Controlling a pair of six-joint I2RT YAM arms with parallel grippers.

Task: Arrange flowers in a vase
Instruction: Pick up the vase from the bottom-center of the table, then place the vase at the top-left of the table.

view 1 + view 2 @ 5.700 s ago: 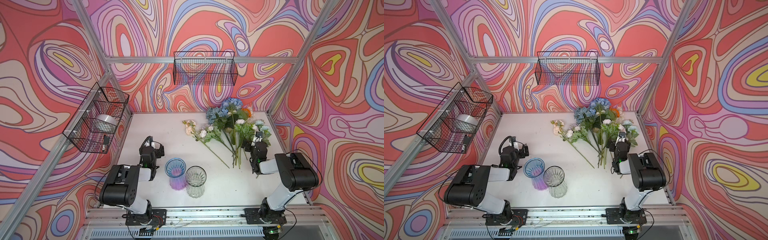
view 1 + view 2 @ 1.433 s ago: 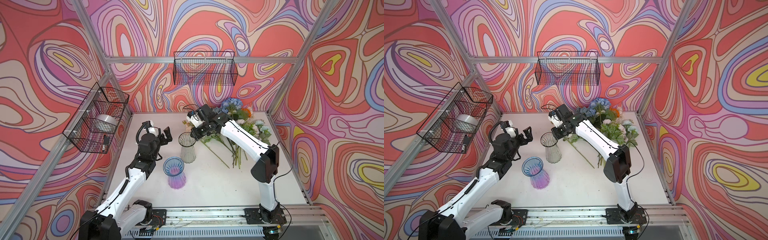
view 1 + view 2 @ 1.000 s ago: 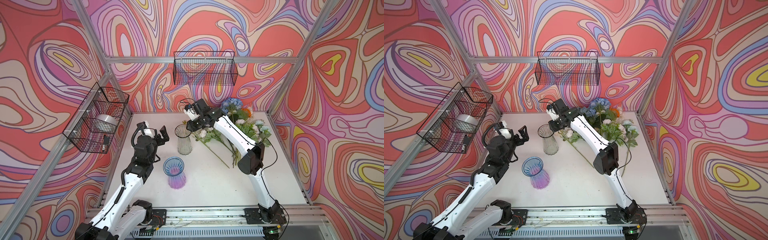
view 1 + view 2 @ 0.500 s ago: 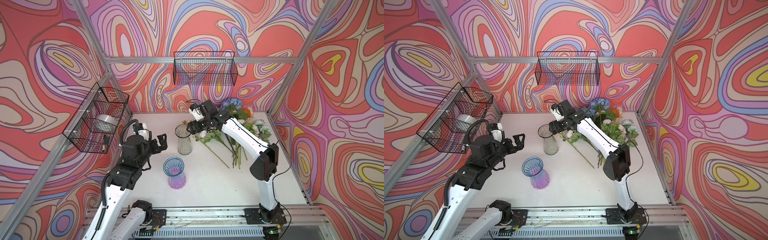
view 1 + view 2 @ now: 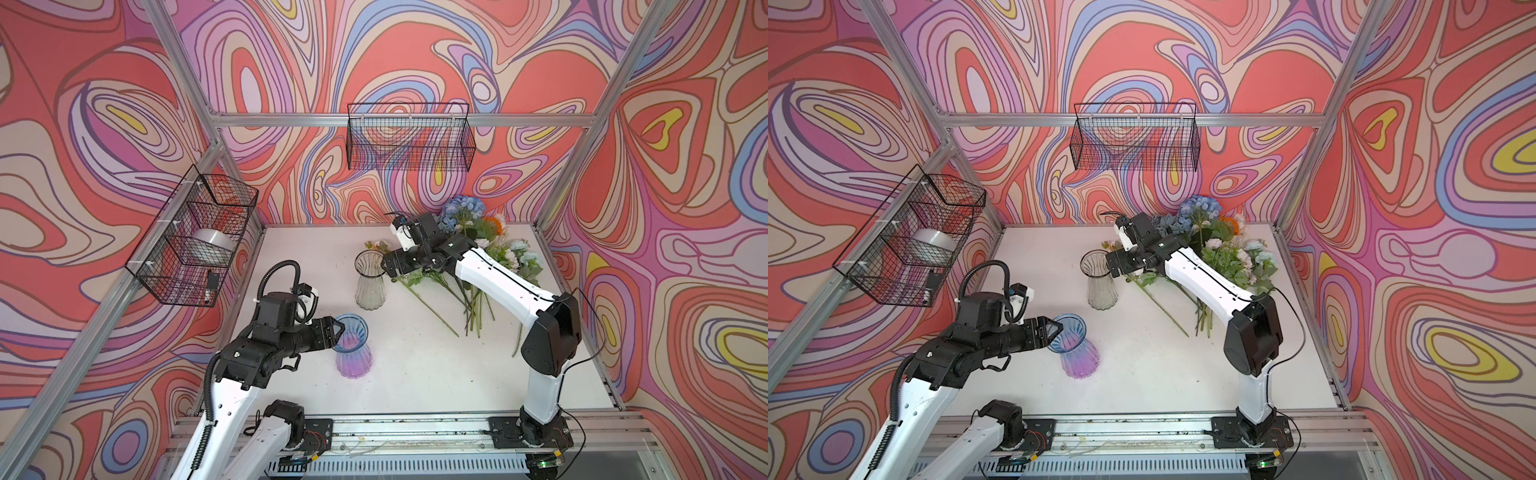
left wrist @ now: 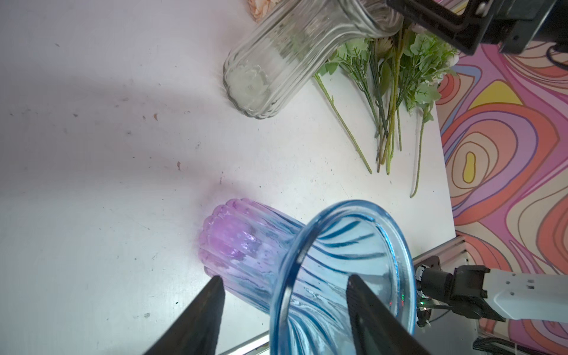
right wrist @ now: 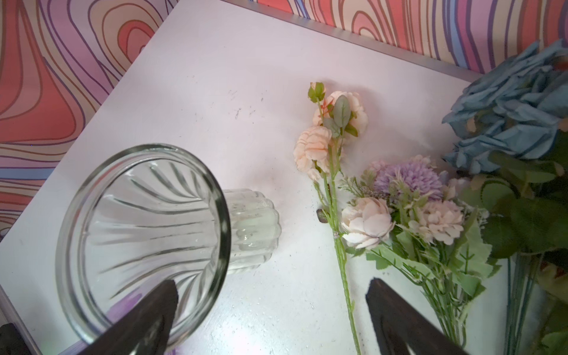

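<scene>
The flowers (image 5: 509,255) lie in a loose heap on the white worktop (image 5: 415,374), just beside and ahead of the right pincer (image 5: 388,266). In the right wrist view, a peach sprig (image 7: 319,144) lies ahead of the gap between that pincer's fingers. A lilac pompom (image 7: 405,178) and a blue hydrangea (image 7: 516,101) lie beyond the finger that stands clear of the glass.

2 vases stand upright, and their insides show only ribbed glass. The clear vase (image 5: 370,278) stands right at the right pincer. 1 finger hangs over its mouth and the other is outside and well off the wall, so this pincer is released and spread wide.

The blue vase (image 5: 352,349), purple toward its foot, stands at the left pincer (image 5: 336,332). The left wrist view shows 1 finger inside the mouth and 1 outside, with the rim between them and a gap on each side. This pincer is part spread and grasps nothing. From it, the flowers lie well apart, past the clear vase.

In both top views the right arm (image 5: 498,282) crosses over the stems and hides part of the heap. A wire basket (image 5: 232,183) on the side wall beyond the left pincer holds a silver roll (image 5: 210,241).
</scene>
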